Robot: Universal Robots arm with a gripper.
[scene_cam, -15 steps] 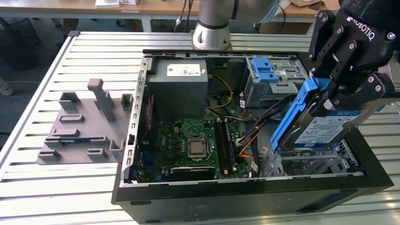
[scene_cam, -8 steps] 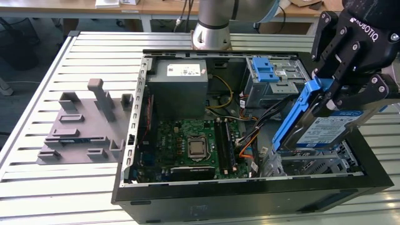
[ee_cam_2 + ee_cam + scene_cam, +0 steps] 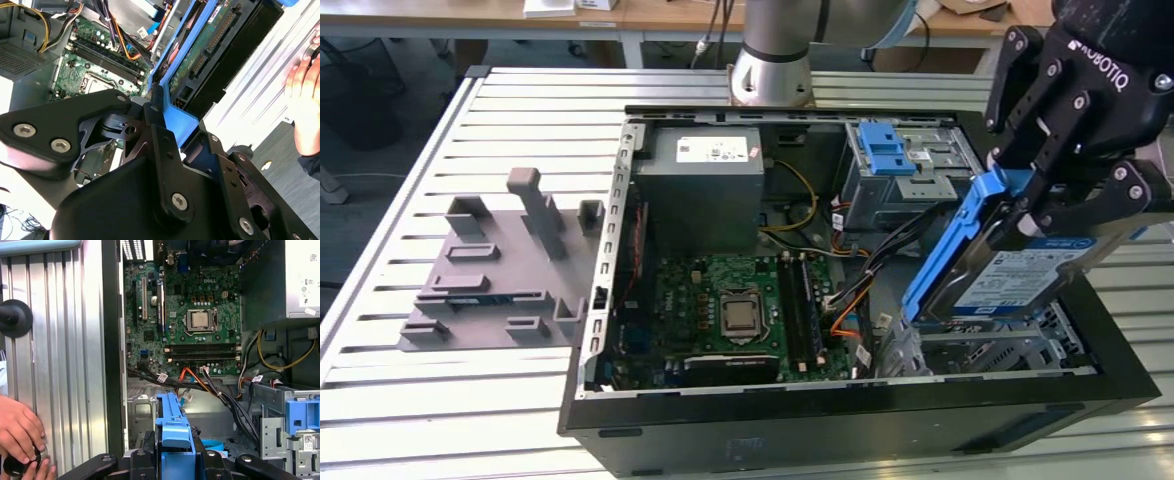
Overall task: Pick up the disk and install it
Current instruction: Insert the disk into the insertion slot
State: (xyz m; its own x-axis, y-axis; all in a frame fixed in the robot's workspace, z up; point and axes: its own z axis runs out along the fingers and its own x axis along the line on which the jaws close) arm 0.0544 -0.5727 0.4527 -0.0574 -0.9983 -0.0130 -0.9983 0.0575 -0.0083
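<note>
My gripper (image 3: 1054,230) is shut on the disk (image 3: 1021,282), a silver drive with a white and blue label in a blue carrier frame. I hold it tilted nearly on edge over the open computer case (image 3: 854,405), at the exterior view's right, just above the metal drive bay (image 3: 1001,352). In the second wrist view the disk (image 3: 200,50) shows its circuit-board underside, with a black finger (image 3: 156,107) pressed against the blue frame. In the first wrist view the disk's blue carrier edge (image 3: 172,427) rises between the fingers over the case floor.
Inside the case lie a motherboard (image 3: 734,300), a grey power supply (image 3: 700,170), loose cables (image 3: 847,300) and a drive cage topped by a blue bracket (image 3: 887,150). A grey fixture (image 3: 494,270) sits on the slatted table. A person's hand (image 3: 20,435) rests beside the case.
</note>
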